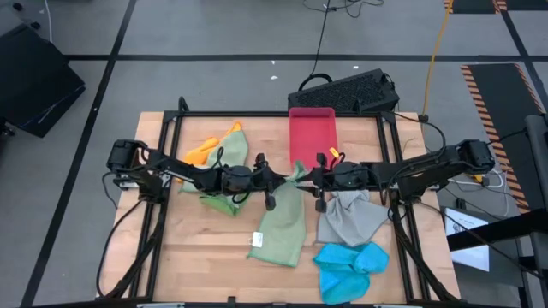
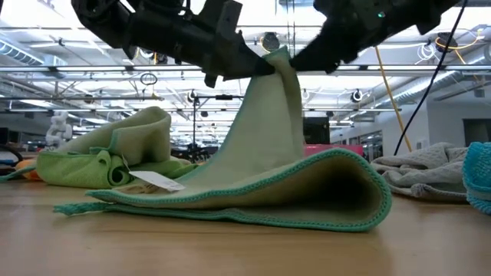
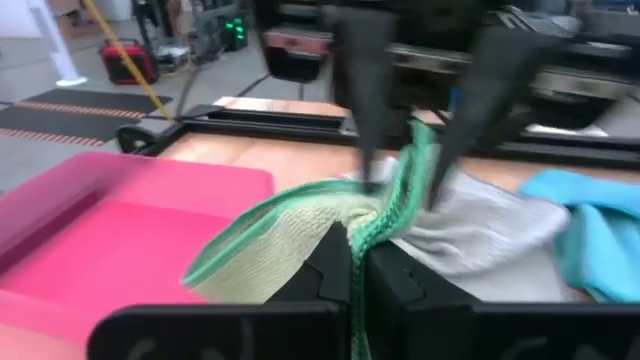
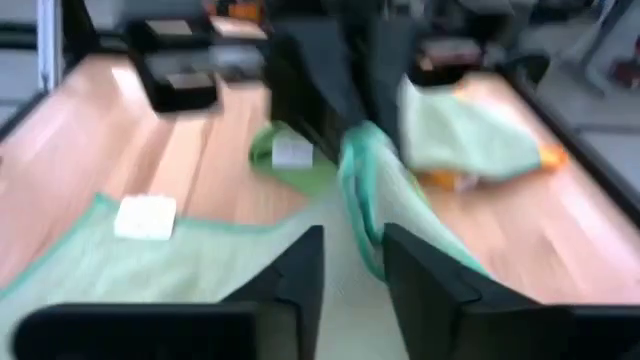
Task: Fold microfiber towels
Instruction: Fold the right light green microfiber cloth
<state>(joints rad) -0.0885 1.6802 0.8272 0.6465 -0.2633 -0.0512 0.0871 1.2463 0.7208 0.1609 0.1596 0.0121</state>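
Pale sage green microfiber towel (image 2: 253, 192): you see it mid-table on the wooden table (image 1: 197, 257), one edge lifted. Left gripper (image 3: 352, 262): fingers clamped together on that raised edge. Right gripper (image 4: 352, 262): fingers parted around the same edge, gripping nothing.

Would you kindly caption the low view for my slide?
Left gripper pinches the pale sage towel corner aloft, right gripper alongside.
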